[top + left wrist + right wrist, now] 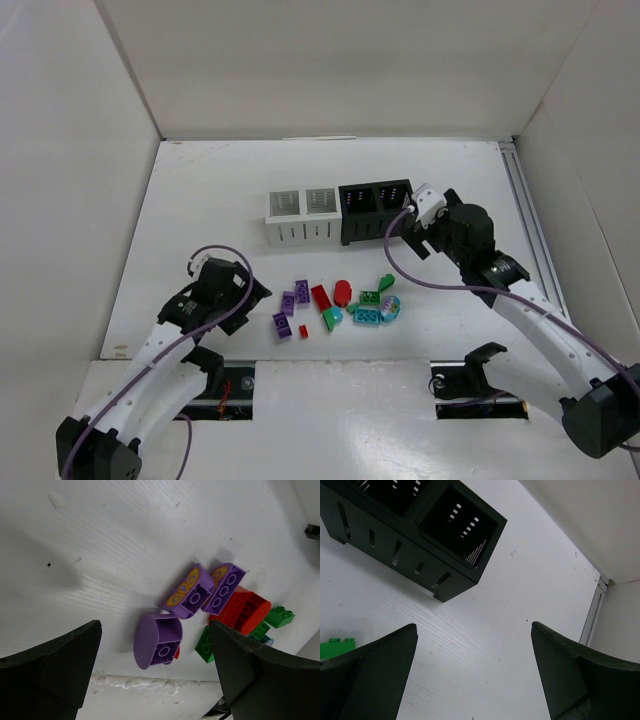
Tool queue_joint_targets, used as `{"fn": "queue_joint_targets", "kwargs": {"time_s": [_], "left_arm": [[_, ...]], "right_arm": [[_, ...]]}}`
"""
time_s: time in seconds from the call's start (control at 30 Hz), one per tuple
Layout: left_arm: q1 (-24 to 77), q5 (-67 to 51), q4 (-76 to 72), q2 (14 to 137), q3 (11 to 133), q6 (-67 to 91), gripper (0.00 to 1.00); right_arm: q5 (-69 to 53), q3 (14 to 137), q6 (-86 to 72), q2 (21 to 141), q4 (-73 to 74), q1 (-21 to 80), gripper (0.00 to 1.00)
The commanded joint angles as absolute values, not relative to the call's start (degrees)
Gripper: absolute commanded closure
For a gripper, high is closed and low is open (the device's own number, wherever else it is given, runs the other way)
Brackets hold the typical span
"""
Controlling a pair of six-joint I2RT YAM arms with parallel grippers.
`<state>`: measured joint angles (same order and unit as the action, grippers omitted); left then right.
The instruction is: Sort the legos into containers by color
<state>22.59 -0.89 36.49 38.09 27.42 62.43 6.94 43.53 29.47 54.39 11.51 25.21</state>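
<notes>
Where the fixed camera looks down from above, the containers (338, 213) stand in a row near the middle of the table (200, 200), two white bins on the left joined to two black ones on the right. The legos (335, 303) lie in a loose cluster nearer the arms, purple to the left, red, green and teal to the right. The left gripper (252, 290) sits just left of the cluster. The right gripper (412, 222) is beside the right-hand black bin, though its fingers look too small here to read.

In the left wrist view, the fingers (60, 665) are spread wide and grip nothing. They are above a rounded purple brick (157, 641), with two printed purple bricks (190, 594), a red brick (246, 611) and green ones beyond.

In the right wrist view, the fingers (375, 670) are likewise spread apart, nothing pinched. The black bins (415, 530) stand ahead, and a green brick (335, 647) peeks in at the left edge.
</notes>
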Motion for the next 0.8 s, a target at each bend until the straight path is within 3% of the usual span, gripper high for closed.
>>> {"fn": "queue_joint_targets", "kwargs": {"time_s": [0.0, 0.23, 0.43, 0.77], "left_arm": [[23.3, -3.1, 37.6, 39.6, 26.4, 64.7, 0.15], [30.0, -0.6, 36.4, 46.8, 27.7, 65.4, 0.18], [43.5, 6.7, 40.1, 56.5, 36.0, 70.7, 0.19], [47.9, 8.0, 41.2, 62.6, 37.2, 72.9, 0.39]], "right_arm": [[8.1, 43.3, 28.1, 55.3, 10.6, 25.8, 0.0], [8.1, 43.3, 28.1, 57.8, 10.1, 25.8, 0.0], [8.1, 43.3, 28.1, 59.6, 10.1, 25.8, 0.0], [8.1, 42.8, 28.1, 58.5, 11.2, 24.7, 0.0]]}}
